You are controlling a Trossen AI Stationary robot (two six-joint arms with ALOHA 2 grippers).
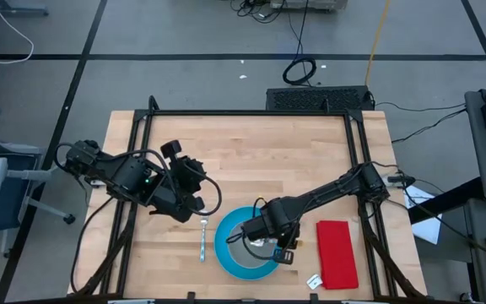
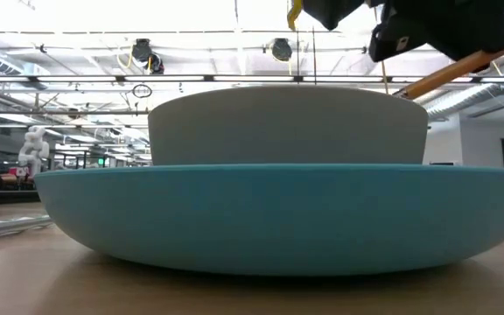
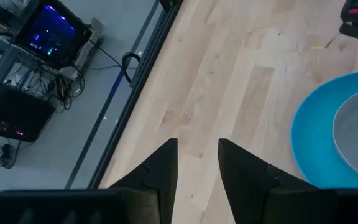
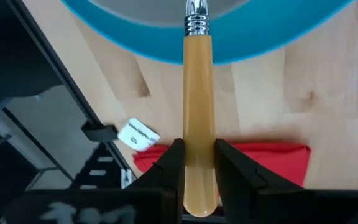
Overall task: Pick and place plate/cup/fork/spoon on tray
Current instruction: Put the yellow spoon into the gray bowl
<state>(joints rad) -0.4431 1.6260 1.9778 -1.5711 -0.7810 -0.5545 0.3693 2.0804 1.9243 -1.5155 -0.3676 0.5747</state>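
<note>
The bright-blue plate (image 1: 229,253) lies on the table near its front edge, and the pale-grey cup (image 1: 251,247) stands on it; both fill the low view, plate (image 2: 278,219) below cup (image 2: 287,122). My right gripper (image 1: 280,247) is at the plate's right rim, shut on the spoon (image 4: 197,93), whose metal end reaches over the cup. The slim fork (image 1: 203,239) lies flat on the wood left of the plate. My left gripper (image 1: 197,203) hovers open and empty above the fork's far end, its fingers (image 3: 166,168) over bare wood. My right gripper pinches the spoon's orange-tan handle near its free end (image 4: 199,155) between its two fingers, which lie along the handle. In the low view the handle (image 2: 462,63) slants down from the gripper toward the cup's rim. The spoon's bowl is visible from above, over the open cup.
A red rectangular cloth (image 1: 337,253) lies right of the plate, with a small white tag (image 1: 315,281) at its near left corner. The far half of the wooden table (image 1: 260,143) is bare wood. Dark frame rails run along the table's left and right sides.
</note>
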